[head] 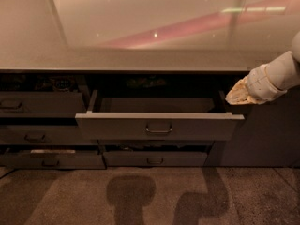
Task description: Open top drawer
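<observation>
Tool (236, 97) hangs beside the open top drawer (159, 126), right edge.

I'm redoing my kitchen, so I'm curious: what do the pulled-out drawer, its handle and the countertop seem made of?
The top drawer front looks like matte grey painted board or laminate: flat, even, no glare. Its handle seems dark metal, a thin loop, though plastic is possible. The countertop looks polished, maybe stone or glass: it mirrors lights. The hand hovers by the drawer's right end.
</observation>
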